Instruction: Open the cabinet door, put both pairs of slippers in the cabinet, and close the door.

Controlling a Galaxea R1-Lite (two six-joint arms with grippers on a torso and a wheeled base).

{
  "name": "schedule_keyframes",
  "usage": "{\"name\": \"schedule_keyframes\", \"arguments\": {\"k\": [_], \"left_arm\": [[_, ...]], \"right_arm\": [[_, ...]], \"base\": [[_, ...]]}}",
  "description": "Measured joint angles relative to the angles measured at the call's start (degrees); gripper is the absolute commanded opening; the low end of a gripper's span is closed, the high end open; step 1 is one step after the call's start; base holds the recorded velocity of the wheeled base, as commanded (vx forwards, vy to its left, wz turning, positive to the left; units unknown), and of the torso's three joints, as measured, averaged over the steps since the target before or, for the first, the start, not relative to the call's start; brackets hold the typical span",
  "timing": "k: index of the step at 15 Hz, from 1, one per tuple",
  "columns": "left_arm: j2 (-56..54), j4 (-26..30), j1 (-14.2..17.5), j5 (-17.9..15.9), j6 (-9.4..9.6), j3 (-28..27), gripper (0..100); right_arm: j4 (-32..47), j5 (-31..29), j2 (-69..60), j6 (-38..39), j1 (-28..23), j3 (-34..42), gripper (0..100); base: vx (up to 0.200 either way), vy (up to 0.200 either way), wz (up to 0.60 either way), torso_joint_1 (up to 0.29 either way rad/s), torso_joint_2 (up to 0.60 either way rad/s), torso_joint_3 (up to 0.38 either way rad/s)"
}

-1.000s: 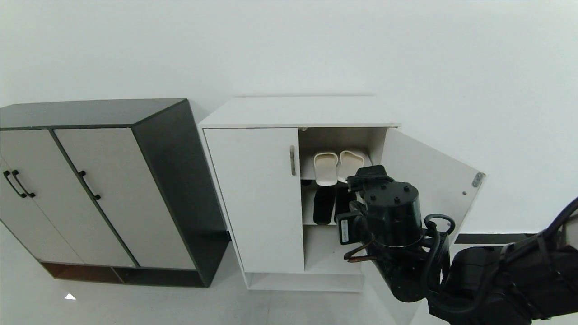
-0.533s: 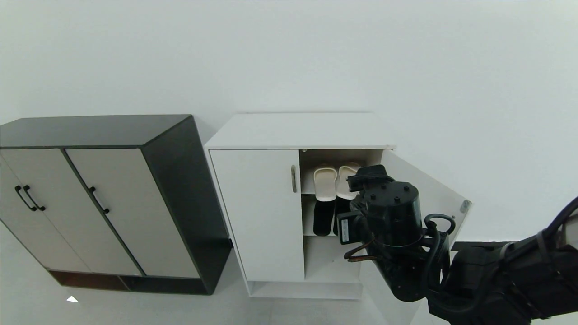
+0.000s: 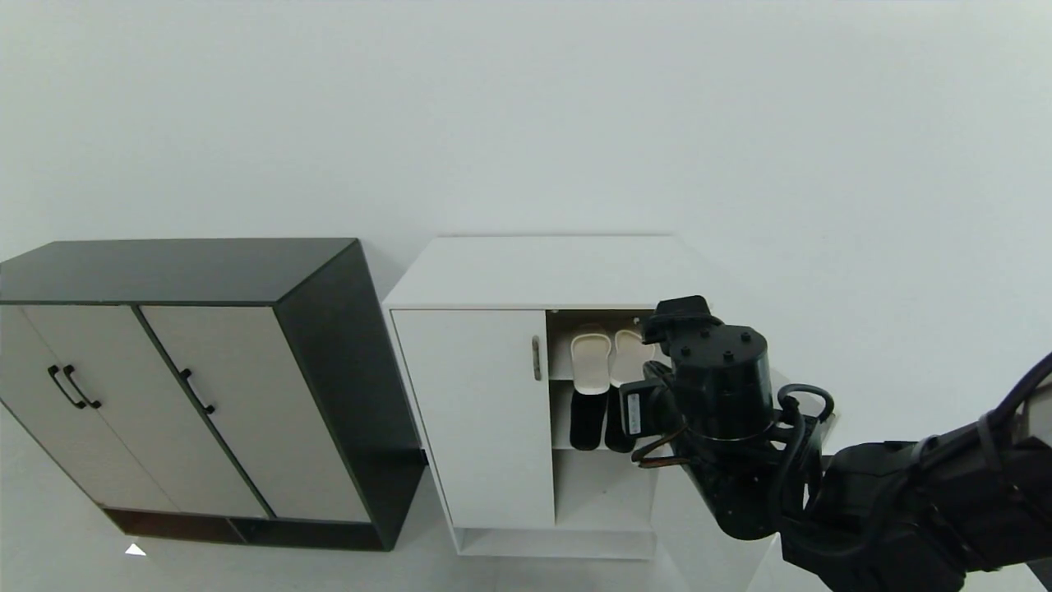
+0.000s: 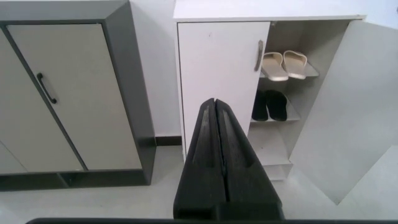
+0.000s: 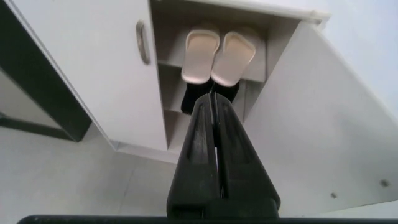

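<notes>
The white cabinet (image 3: 477,411) has its left door shut and its right door (image 4: 348,106) swung wide open. A white pair of slippers (image 3: 604,358) lies on the top shelf, and a black pair (image 3: 588,419) on the shelf below. My right arm (image 3: 715,395) is raised in front of the open side, apart from the shelves. In the right wrist view my right gripper (image 5: 214,99) is shut and empty, pointing at both pairs (image 5: 217,56), with the open door (image 5: 317,124) beside it. My left gripper (image 4: 215,102) is shut and empty, farther back, facing the cabinet's shut door (image 4: 217,74).
A dark cabinet (image 3: 205,395) with three grey doors and black handles stands right beside the white one on its left. A bare white wall is behind both. Pale floor (image 4: 124,199) lies open in front of the cabinets.
The whole head picture has shifted: both cabinets now sit lower and look smaller, so the camera moved. The slippers and the open door keep their places on the cabinet.
</notes>
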Motion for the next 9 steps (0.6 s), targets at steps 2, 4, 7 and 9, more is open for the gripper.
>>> {"name": "schedule_keyframes", "arguments": {"k": [2, 4, 7, 9], "left_arm": [[0.0, 0.0, 0.0, 0.0, 0.00, 0.0, 0], [0.0, 0.0, 0.0, 0.0, 0.00, 0.0, 0], [0.0, 0.0, 0.0, 0.0, 0.00, 0.0, 0], [0.0, 0.0, 0.0, 0.0, 0.00, 0.0, 0]], "right_arm": [[-0.1, 0.1, 0.0, -0.1, -0.1, 0.1, 0], [-0.1, 0.1, 0.0, -0.1, -0.1, 0.1, 0], [-0.1, 0.5, 0.1, -0.1, -0.3, 0.3, 0], [-0.1, 1.5, 0.0, -0.1, -0.3, 0.8, 0]], "base": [[0.000, 0.000, 0.00, 0.028, -0.04, -0.028], [0.000, 0.000, 0.00, 0.000, 0.00, 0.000], [0.000, 0.000, 0.00, 0.000, 0.00, 0.000], [0.000, 0.000, -0.30, -0.001, 0.00, 0.006]]}}
